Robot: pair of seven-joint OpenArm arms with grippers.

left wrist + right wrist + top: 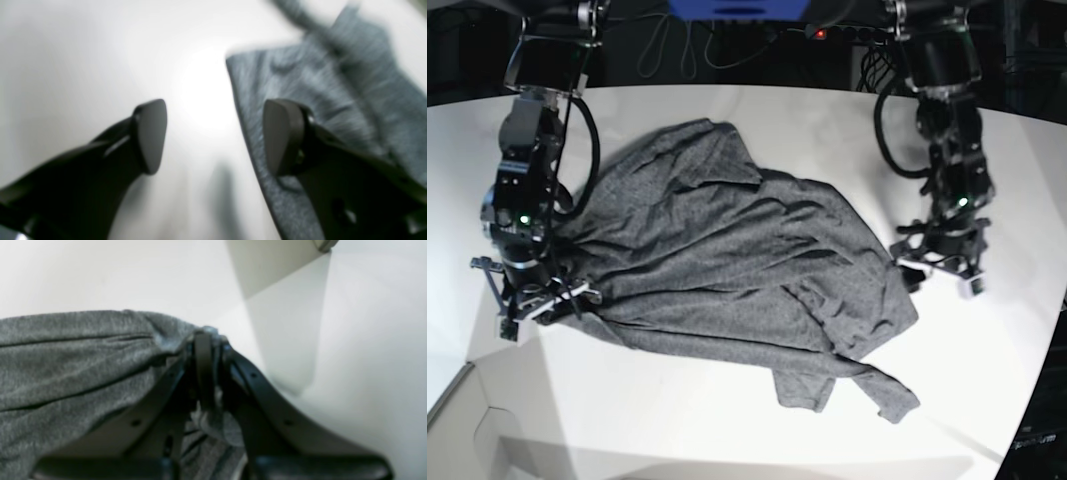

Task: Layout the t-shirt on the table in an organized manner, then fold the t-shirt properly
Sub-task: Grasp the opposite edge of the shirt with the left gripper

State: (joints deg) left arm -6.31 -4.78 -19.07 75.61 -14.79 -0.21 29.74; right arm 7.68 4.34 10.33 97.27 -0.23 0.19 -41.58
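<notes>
Arms hang over the table (727,440): right gripper (208,340) pinches the t-shirt (727,250), left gripper (213,136) spread, empty.

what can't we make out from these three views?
- Left wrist view: motion blur smears the t-shirt; its seams and hem cannot be read. The left pincer stands open, empty.
- Right wrist view: the right pincer, shut on cloth, hides which part of the shirt it grips.
- Base view: folds hide the collar and one sleeve; the table is cut off at the frame edges.
</notes>
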